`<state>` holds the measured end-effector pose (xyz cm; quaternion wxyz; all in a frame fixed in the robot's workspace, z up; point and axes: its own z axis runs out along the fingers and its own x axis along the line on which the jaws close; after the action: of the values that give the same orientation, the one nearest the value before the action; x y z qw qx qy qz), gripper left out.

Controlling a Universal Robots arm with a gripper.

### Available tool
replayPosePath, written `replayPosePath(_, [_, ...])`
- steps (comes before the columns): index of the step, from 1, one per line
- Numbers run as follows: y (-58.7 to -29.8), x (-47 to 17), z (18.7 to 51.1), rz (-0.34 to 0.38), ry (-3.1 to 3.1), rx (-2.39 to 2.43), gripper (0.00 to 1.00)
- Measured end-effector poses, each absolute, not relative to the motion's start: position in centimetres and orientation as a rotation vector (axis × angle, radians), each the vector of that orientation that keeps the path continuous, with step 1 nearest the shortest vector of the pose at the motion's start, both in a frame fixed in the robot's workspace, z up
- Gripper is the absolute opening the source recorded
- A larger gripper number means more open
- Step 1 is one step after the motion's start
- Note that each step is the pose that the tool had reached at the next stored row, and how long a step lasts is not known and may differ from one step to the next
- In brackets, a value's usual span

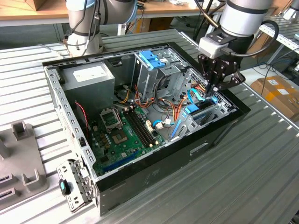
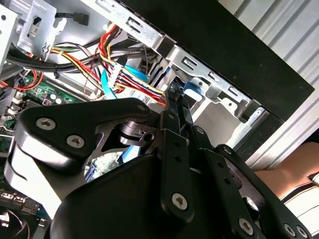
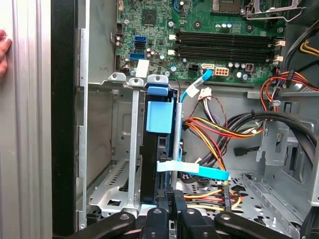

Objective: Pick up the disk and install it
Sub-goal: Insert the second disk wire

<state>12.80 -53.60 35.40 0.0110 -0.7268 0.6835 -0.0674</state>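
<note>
Gripper closed on the disk, at the case's right end in the exterior view.
Disk stands on edge in its bay, long axis vertical; cables crowd beside it.

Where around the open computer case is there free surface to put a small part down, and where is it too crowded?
Free: the ribbed metal table on the exterior view's right of the black open computer case. Crowded: inside the case, around the black tool, where the blue-railed black disk, coloured cables and grey drive cage sit close together.

Ribbed metal workbench with an open computer case

The black case sits mid-frame on the bench; a grey fixture block lies at lower left, the robot's base stands at upper left.
</note>
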Motion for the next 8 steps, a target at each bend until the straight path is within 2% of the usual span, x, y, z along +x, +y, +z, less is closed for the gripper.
replayPosePath(8, [-54.05,12.27,35.39,-0.210,2.140,-2.260,0.16])
